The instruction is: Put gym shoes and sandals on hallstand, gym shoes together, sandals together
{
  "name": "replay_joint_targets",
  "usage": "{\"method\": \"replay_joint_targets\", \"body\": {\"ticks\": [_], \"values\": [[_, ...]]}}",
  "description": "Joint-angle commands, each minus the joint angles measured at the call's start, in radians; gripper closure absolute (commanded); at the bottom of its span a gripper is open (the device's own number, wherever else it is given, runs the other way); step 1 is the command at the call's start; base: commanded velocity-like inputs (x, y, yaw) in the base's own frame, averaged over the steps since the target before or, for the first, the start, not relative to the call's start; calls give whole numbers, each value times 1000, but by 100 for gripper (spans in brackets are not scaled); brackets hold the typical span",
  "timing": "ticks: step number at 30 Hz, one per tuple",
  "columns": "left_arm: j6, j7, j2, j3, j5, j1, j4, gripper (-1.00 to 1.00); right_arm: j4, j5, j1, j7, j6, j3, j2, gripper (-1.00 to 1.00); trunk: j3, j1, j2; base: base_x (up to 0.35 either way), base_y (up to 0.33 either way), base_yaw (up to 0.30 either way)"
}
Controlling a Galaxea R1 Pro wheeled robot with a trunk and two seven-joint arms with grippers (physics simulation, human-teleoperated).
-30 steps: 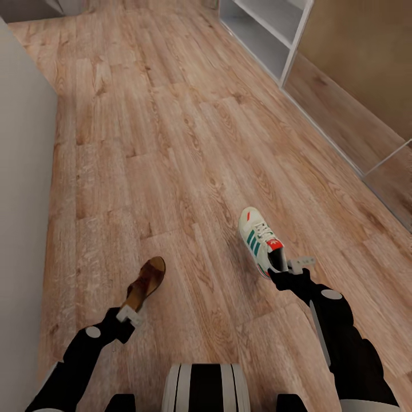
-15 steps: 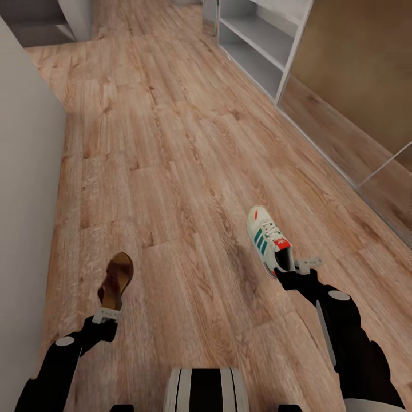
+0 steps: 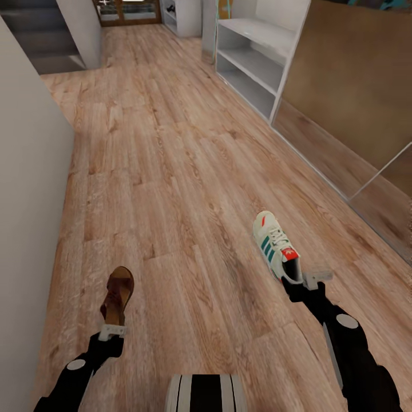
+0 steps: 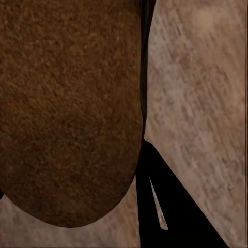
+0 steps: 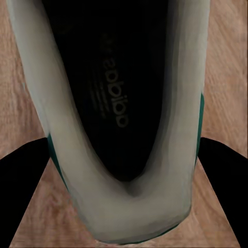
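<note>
Bare corridor floor (image 3: 189,189) ahead — grey shelving (image 3: 252,63) lines its right wall.

You were in a home hallway: a long run of wood-plank floor (image 3: 171,171) lay between plain walls (image 3: 23,200), with a pale grey shoe rack (image 3: 252,57) along one side and a glazed door (image 3: 127,10) at the far end.

Right up close, the gym shoe (image 5: 119,119) sat between my fingers (image 5: 23,191), heel end nearest the camera. I looked straight down into its dark opening, faint lettering on the insole, a pale grey-white collar curving round it. A sliver of green showed on each flank. Wood-grain corridor floor (image 5: 15,93) lay on both sides.
</note>
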Motion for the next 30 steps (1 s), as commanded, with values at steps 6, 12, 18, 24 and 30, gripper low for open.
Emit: {"method": "replay_joint_targets", "body": {"ticks": [6, 12, 18, 24, 30], "values": [[-112, 37, -41, 6, 3, 2, 72, 100, 289, 5, 98, 12, -385, -171, 2, 100, 32, -3, 1, 0, 0, -77], [-138, 95, -67, 6, 5, 4, 113, 100, 535, 6, 130, 11, -603, -194, 3, 100, 65, -6, 3, 0, 0, -84], [-156, 104, -87, 6, 5, 4, 156, 100, 677, 5, 142, 8, -656, -198, 0, 100, 98, -8, 4, 0, 0, -84], [-160, 108, -88, 6, 5, 4, 167, 100, 786, 4, 148, 7, -753, -200, -10, 100, 130, -11, 5, 0, 0, -84], [-160, 108, -88, 7, 5, 4, 168, 100, 859, 3, 148, -6, -879, -200, -17, 100, 163, -14, 7, 0, 0, -84]]}}
